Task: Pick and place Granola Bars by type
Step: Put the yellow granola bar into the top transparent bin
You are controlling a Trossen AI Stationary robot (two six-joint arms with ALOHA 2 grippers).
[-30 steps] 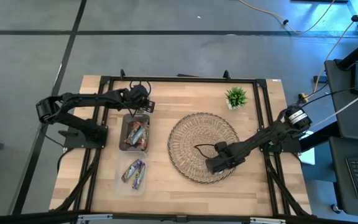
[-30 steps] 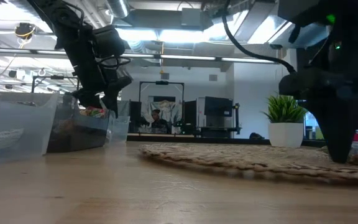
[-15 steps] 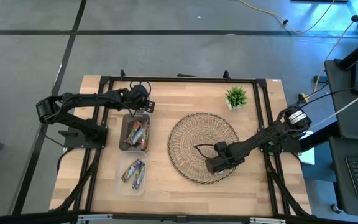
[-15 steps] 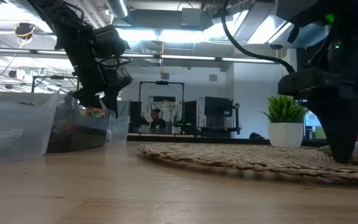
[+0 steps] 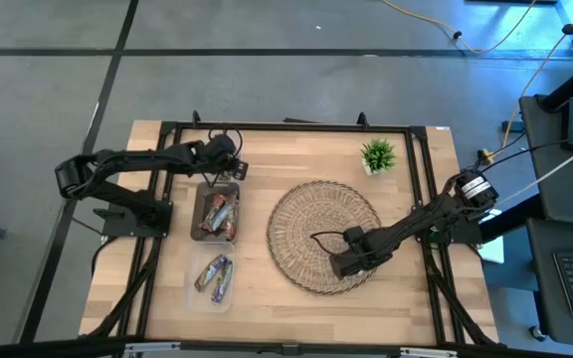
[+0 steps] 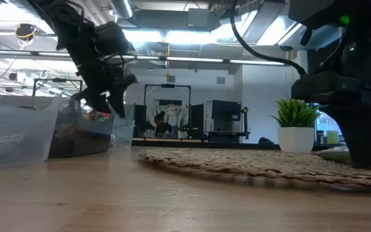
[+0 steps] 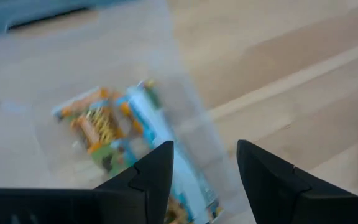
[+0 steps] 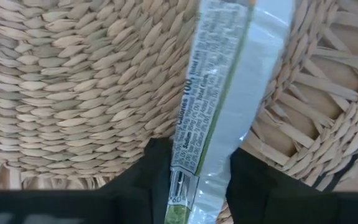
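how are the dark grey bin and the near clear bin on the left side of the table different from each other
The dark grey bin sits near the left gripper and holds a fuller, darker heap of granola bars. The near bin, toward the table's front edge, holds only a few bars and has no gripper over it. Both are oblong and stand left of the woven mat.

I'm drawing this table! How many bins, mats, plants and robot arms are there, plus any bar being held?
Bins: 3
Woven mat: 1
Potted plant: 1
Robot arms: 2
Granola bar between the right fingers: 1
Total: 8, leaving out the bars piled in the bins.
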